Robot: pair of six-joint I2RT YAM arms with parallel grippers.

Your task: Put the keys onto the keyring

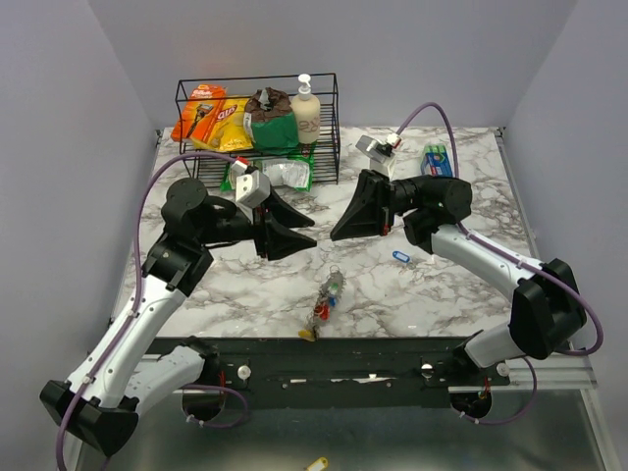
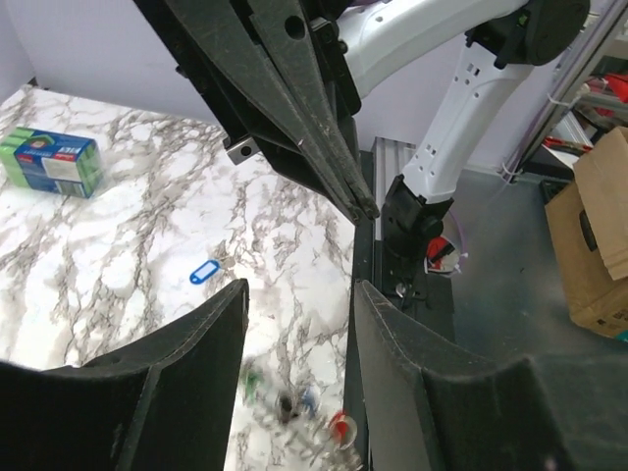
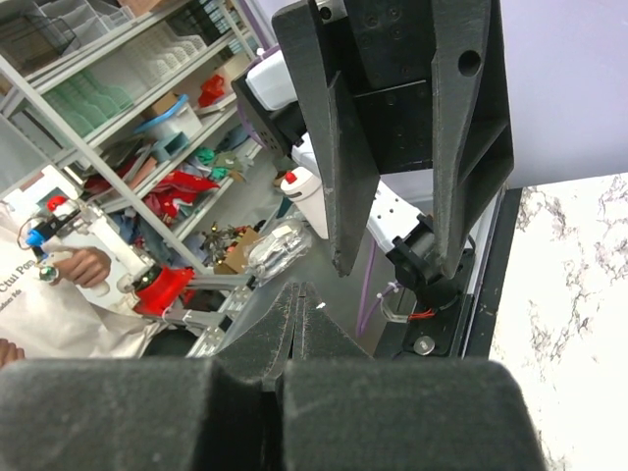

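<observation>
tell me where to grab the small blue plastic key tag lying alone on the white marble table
Probably the blue plastic key tag itself, pinched across its narrow width from straight above. It lies flat on the marble table, apart from the key bunch, so there's finger room on either side. Any metal part looks too thin to catch.

Tabletop point(image 1: 245, 285): white marble, grey-veined. My left pincer point(image 1: 312, 234) and my right pincer point(image 1: 335, 235): matt black. My arms point(image 1: 147, 319): white shells, black joints; cables point(image 1: 432, 106) purple. Keys point(image 1: 325, 300): clustered heads in red, blue, green, yellow. Separate key point(image 1: 399, 256): blue tag. Box point(image 1: 438, 160): blue and green. Rack point(image 1: 255, 79): black wire, holding orange and yellow packets point(image 1: 209, 114) and a green bag point(image 1: 275, 133). Walls point(image 1: 59, 147): pale lilac.
</observation>
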